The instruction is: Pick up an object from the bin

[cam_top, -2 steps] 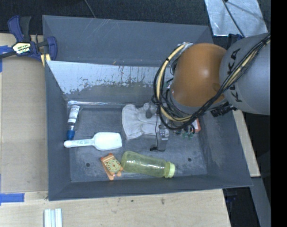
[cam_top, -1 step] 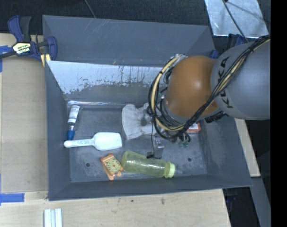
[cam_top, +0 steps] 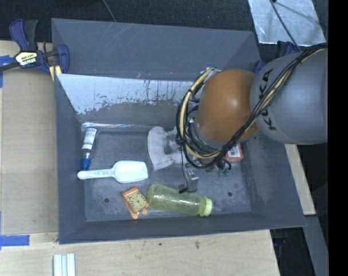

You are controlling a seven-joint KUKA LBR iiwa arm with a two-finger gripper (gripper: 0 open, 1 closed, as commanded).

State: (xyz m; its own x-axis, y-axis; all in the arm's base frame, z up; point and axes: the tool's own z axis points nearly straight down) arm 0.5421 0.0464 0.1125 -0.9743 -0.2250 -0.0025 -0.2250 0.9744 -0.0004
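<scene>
My gripper (cam_top: 190,183) hangs below the orange dome, its tip just above the top side of a yellow-green plastic bottle (cam_top: 177,200) that lies on its side along the bin's front edge. A crumpled grey cloth (cam_top: 161,146) lies just left of the gripper's body. A small orange packet (cam_top: 134,201) touches the bottle's left end. Part of a red and white item (cam_top: 236,153) peeks out to the right of the wrist.
A white scoop (cam_top: 118,172) lies at centre left. A small tube with a blue cap (cam_top: 87,150) lies near the left wall. The arm and its cables cover the right half of the bin.
</scene>
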